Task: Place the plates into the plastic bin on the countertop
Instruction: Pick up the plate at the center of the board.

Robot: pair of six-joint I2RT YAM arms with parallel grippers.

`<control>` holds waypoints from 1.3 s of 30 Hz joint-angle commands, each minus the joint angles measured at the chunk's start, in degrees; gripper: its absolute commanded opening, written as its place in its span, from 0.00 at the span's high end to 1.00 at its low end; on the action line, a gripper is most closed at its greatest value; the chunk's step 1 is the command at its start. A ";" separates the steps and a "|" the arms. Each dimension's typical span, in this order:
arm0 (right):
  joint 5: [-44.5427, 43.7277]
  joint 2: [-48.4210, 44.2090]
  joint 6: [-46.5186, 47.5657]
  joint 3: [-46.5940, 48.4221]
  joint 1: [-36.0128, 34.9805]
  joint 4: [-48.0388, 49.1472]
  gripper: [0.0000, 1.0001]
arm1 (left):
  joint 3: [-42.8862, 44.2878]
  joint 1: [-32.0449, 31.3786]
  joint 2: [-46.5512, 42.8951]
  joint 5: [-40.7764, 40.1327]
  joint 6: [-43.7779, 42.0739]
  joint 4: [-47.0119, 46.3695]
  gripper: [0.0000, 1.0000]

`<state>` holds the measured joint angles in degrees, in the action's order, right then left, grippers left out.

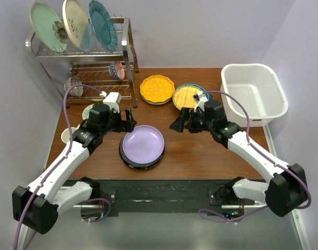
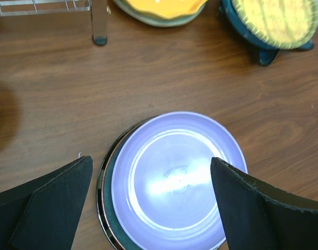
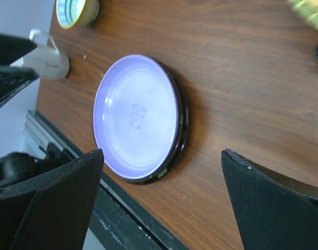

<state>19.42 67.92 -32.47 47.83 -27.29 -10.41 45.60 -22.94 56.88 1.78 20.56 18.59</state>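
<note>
A lilac plate (image 1: 143, 144) lies on a dark-rimmed plate (image 1: 126, 158) at the table's near middle. My left gripper (image 1: 129, 120) hangs open just above its left edge, and in the left wrist view the lilac plate (image 2: 174, 182) shows between the spread fingers of the gripper (image 2: 151, 161). My right gripper (image 1: 177, 122) is open too, up and to the right of the stack, empty over bare wood (image 3: 161, 152). A yellow scalloped plate (image 1: 157, 89) and a yellow gridded plate (image 1: 186, 96) on a blue one (image 2: 253, 44) sit further back. The white plastic bin (image 1: 251, 67) stands at the far right.
A chrome wire rack (image 1: 125, 49) at the back left holds three large upright plates (image 1: 70, 23) and a small patterned bowl (image 1: 116, 70). A small yellow-and-blue bowl (image 3: 75, 11) sits near the table's left edge. Walls close in on the left and right.
</note>
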 commanded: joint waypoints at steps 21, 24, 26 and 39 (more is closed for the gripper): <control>-1.31 10.74 -1.72 -0.55 -10.32 6.54 0.09 | -2.98 0.18 4.81 2.35 3.87 5.32 0.01; -1.58 12.67 -2.16 -0.55 -12.08 7.07 0.11 | -3.15 0.26 6.30 3.23 4.67 5.76 0.03; -1.84 13.64 -2.42 -0.37 -12.79 7.43 0.12 | -3.15 0.18 6.92 3.32 5.10 6.11 0.05; -4.39 17.60 -3.04 0.86 -14.81 6.11 0.23 | -3.15 1.05 9.21 1.74 7.83 9.27 0.20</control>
<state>17.39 85.84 -35.03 47.53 -41.91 -4.93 42.39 -22.57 65.65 3.84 26.65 26.76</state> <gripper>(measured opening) 0.774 0.817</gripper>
